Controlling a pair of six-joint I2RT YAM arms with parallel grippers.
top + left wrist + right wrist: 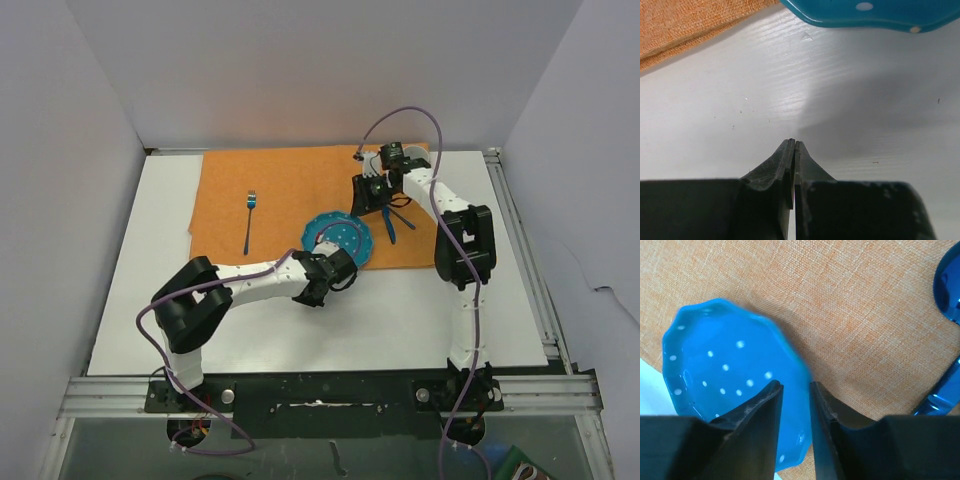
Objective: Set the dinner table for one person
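Note:
A blue plate (338,238) with white dots lies at the near edge of the orange cloth (280,185) on the white dinner table (400,310), partly overhanging the cloth. My right gripper (368,196) hovers over the plate's far right rim. In the right wrist view its jaws (796,386) stand a little open, and the blurred plate (730,380) shows through the gap. My left gripper (338,270) rests low at the plate's near edge, shut (794,142) on nothing, with the plate's rim (875,15) just ahead. A blue fork (249,222) lies on the cloth to the left.
Two blue utensils (396,222) lie crossed on the cloth right of the plate; a spoon bowl (949,290) and a handle (940,396) show in the right wrist view. White walls enclose the table on three sides. The cloth's corner (685,30) is left of my left gripper.

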